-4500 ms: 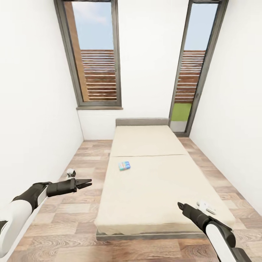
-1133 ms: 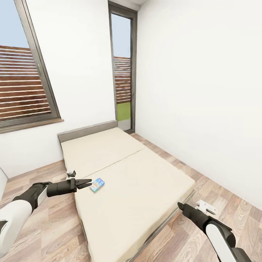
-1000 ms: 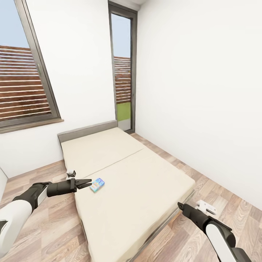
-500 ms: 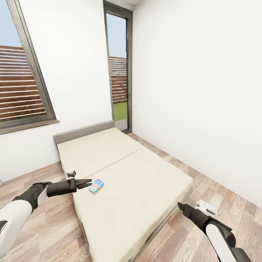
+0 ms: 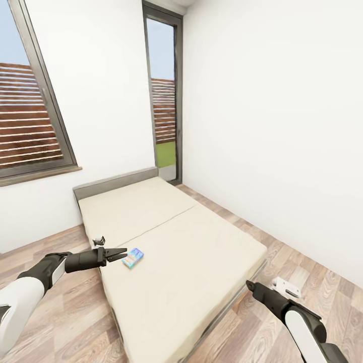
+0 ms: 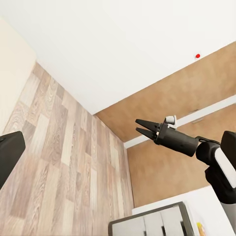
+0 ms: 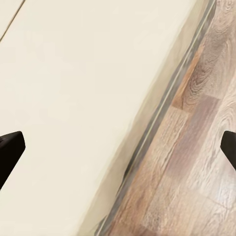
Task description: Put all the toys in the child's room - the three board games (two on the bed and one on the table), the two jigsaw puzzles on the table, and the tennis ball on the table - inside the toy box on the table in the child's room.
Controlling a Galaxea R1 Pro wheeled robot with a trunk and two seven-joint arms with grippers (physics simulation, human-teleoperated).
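Small teal-blue board game (image 5: 133, 257) flat on bed (image 5: 191, 252), just beside left gripper (image 5: 121, 253), released, empty; right gripper (image 5: 249, 285) released.

Bare mattress of the bed (image 5: 191, 242) surrounds the board game (image 5: 133, 257).

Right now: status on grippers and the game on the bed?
Left gripper open, empty, just short of the teal board game. Right gripper open, empty, by the bed foot corner. Game flat near mattress edge, nothing in the way.
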